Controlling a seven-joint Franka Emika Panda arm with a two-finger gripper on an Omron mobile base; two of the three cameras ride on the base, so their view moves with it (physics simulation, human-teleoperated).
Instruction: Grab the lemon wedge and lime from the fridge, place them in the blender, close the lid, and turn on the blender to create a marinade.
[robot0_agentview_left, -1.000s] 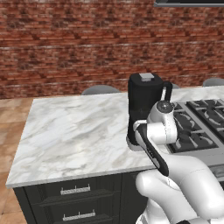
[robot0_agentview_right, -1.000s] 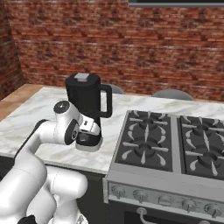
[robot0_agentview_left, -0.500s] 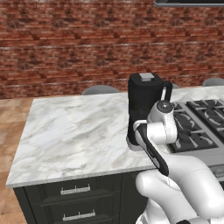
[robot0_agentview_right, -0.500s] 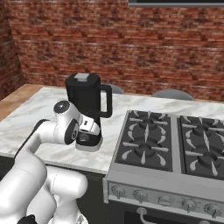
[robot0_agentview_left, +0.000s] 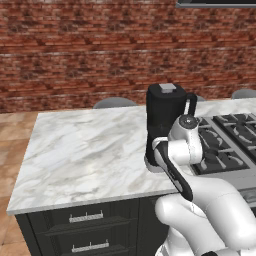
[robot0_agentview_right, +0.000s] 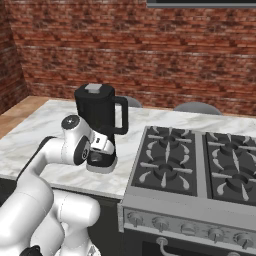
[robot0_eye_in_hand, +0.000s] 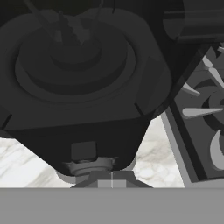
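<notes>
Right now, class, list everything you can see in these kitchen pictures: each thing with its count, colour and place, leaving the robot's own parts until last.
blender: one, black, on the counter beside the stove
lid: one, black with grey centre, on top of the blender
counter: one, white-grey marble, over dark drawers
stove: one, dark burners, silver front with knobs, right of the counter
brick wall: one, red-brown, behind the counter
chair backs: grey, behind the counter
arm: one, white, bent toward the blender's base
claw: one, dark, shut, at the blender's base
</notes>
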